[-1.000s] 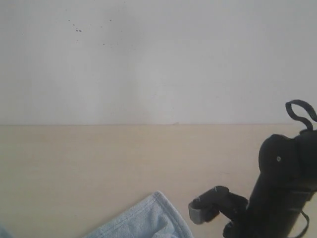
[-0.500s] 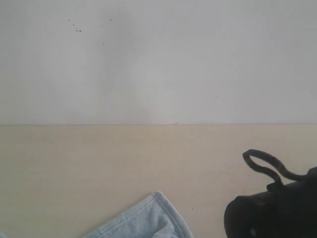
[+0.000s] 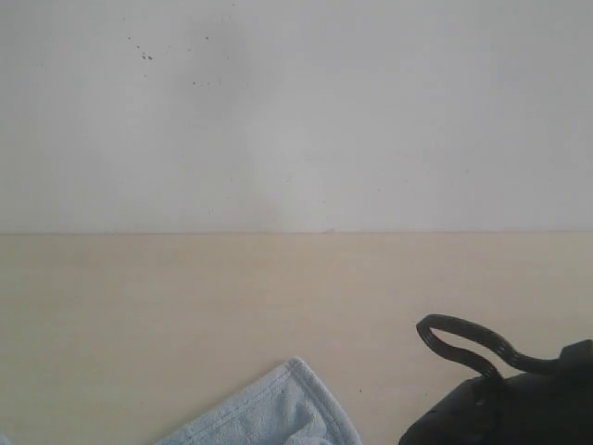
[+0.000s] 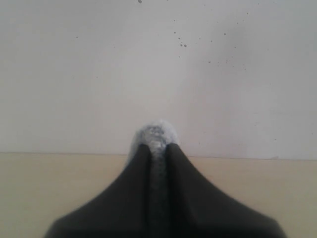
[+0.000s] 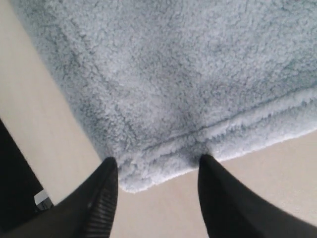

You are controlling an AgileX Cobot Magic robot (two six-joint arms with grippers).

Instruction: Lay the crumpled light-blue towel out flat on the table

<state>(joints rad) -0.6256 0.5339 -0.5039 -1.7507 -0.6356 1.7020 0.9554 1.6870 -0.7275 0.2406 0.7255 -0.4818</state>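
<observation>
The towel (image 5: 173, 74) status, for anyone following: my right gripper (image 5: 156, 166) has its jaws wide apart, straddling a hemmed corner that lies flat on the table (image 5: 49, 129), gripping nothing. My left gripper (image 4: 156, 145) is pinched tight on a fluffy tuft of the cloth, which shows against the wall (image 4: 99, 74), so I reckon that end is up off the surface. On the outside camera only one corner pokes in at about 6 o'clock, with my right arm (image 3: 519, 413) at 5 o'clock. My guess: one corner is laid out, and the left end needs pulling out and setting down. The rest is out of frame, can't tell. Count: one towel, one table, two grippers.
</observation>
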